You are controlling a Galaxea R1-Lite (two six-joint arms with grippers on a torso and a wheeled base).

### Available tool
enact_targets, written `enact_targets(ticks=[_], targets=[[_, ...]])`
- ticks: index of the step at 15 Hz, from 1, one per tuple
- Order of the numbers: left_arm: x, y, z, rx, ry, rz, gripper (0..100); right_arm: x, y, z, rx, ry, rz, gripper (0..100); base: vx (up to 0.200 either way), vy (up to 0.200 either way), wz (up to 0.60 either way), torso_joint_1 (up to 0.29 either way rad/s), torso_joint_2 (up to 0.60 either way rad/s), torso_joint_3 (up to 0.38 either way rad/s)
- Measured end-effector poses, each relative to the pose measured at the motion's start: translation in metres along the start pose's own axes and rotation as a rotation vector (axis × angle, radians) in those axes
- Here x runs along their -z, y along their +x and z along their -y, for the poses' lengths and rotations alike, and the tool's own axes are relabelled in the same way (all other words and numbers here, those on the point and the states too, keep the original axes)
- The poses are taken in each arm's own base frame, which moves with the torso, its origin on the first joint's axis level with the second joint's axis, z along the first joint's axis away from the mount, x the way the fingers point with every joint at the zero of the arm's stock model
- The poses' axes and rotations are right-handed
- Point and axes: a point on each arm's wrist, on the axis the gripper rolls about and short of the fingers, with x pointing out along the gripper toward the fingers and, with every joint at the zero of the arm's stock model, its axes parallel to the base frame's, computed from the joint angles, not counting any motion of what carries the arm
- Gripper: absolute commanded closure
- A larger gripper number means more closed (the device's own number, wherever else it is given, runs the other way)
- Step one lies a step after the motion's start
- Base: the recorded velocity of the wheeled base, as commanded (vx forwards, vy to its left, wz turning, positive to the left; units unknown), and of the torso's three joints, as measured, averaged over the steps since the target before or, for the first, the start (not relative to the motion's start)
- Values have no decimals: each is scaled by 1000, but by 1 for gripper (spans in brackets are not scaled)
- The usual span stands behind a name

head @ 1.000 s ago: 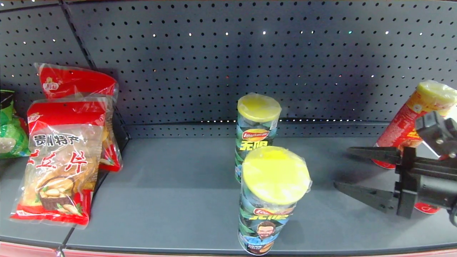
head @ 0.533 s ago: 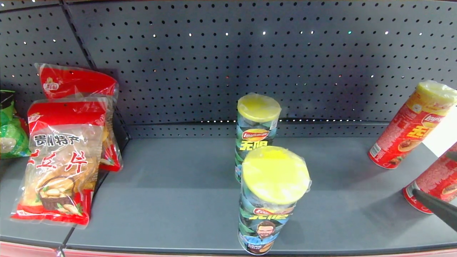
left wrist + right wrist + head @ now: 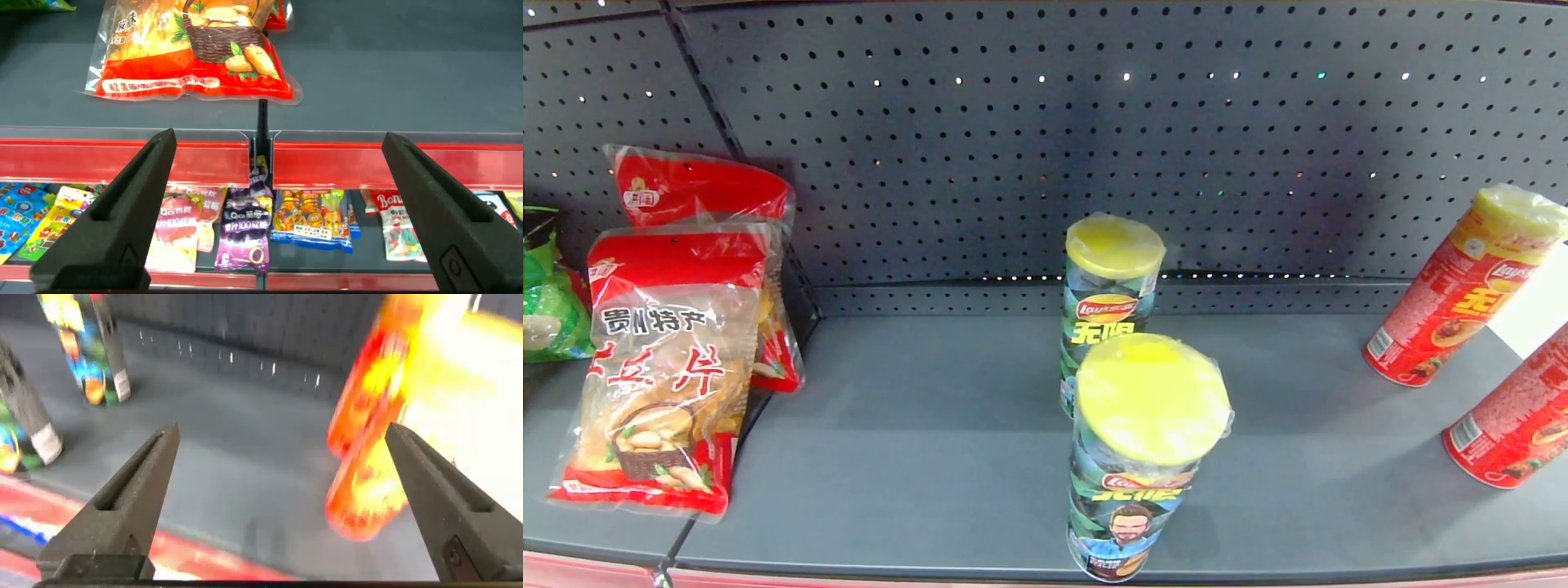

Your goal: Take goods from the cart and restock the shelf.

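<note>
- my right gripper [image 3: 279, 437] has backed off the shelf [image 3: 931, 425], jaws apart; the front red can [image 3: 1507, 416] stands at its right edge.
- left gripper [image 3: 279, 139] jaws apart too; cart next, i judge.

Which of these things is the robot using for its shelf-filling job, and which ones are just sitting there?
For the job, likely:
shelf
red chip cans
green chip cans
right gripper, open, near the red cans
left gripper, open

Just sitting there:
red potato-slice bags
green bag
sweets packets on the lower shelf
</note>
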Motion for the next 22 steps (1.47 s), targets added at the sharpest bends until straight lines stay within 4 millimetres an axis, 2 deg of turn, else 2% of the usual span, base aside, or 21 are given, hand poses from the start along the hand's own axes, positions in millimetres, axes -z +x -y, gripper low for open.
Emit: enact_targets(ticks=[4,7,13,17,22], targets=[[0,0,0,0,0,0,0,62,-6,-12,32,55,-135,0,0,0,0,0,0,0],[0,0,0,0,0,0,0,86,-16,-18,41,88,-206,0,0,0,0,0,0,0],[0,0,0,0,0,0,0,89,-22,-20,90,104,-166,0,0,0,0,0,0,0],[0,0,0,0,0,0,0,94,-31,-18,256,160,-123,0,0,0,0,0,0,0],[0,0,0,0,0,0,0,95,-33,-19,261,196,-79,0,0,0,0,0,0,0]])
